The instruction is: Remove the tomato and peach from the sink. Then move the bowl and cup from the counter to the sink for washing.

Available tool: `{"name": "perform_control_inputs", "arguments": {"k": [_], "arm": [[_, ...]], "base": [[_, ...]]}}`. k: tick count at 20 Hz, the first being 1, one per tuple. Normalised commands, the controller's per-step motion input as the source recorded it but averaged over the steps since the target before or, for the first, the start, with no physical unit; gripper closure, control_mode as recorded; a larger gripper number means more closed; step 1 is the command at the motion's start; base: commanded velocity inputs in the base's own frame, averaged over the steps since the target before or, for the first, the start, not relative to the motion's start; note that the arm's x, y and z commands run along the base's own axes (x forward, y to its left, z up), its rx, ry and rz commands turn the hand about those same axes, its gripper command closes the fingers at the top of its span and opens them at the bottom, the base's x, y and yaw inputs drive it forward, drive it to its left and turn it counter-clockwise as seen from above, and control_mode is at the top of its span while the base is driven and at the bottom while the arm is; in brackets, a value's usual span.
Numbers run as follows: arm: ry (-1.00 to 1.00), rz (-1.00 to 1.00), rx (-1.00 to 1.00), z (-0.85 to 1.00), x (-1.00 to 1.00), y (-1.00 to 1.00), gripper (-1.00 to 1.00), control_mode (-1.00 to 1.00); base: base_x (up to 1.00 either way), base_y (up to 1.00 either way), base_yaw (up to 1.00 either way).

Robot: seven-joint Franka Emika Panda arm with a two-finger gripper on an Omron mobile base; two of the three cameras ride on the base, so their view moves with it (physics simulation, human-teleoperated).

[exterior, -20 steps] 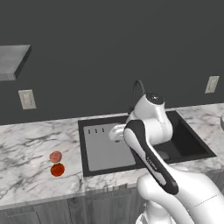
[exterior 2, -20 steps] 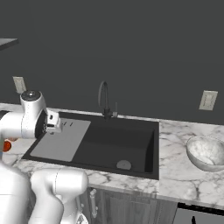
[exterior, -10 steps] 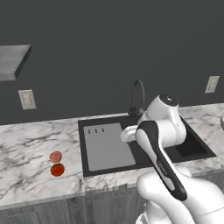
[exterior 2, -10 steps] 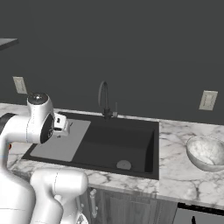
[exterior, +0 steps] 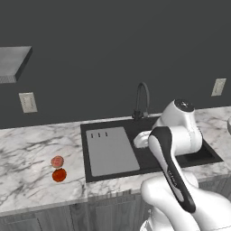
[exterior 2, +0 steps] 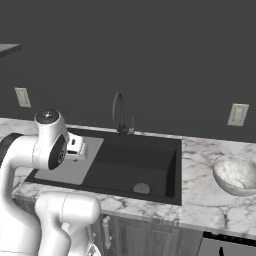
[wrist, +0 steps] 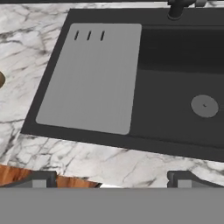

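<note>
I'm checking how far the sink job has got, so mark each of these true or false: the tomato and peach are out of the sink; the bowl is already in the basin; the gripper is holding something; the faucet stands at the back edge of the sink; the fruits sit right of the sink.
1. The tomato and peach are out of the sink. True.
2. The bowl is in the basin. False: it rests on the counter, right of the sink.
3. The gripper holds something. False: its jaws are open and empty.
4. The faucet stands at the sink's back edge. True.
5. The fruits sit right of the sink. False: they lie left of it.
</note>
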Motion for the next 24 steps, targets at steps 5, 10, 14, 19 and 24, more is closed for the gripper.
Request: {"name": "perform_control_inputs", "arguments": {"k": [5, 10, 14, 19, 24], "arm": [[0.0, -0.08, -0.02, 0.02, -0.11, -0.34, -1.0, -1.0], [0.0, -0.08, -0.03, 0.04, -0.1, -0.35, -1.0, -1.0], [0.0, -0.09, -0.03, 0.06, -0.05, -0.34, -1.0, -1.0], [0.0, -0.1, -0.03, 0.04, -0.01, -0.33, -1.0, -1.0], [0.0, -0.08, -0.04, 0.03, -0.01, -0.34, -1.0, -1.0]], "base": [[0.0, 0.0, 0.0], [0.0, 0.0, 0.0], [0.0, 0.0, 0.0], [0.0, 0.0, 0.0], [0.0, 0.0, 0.0]]}}
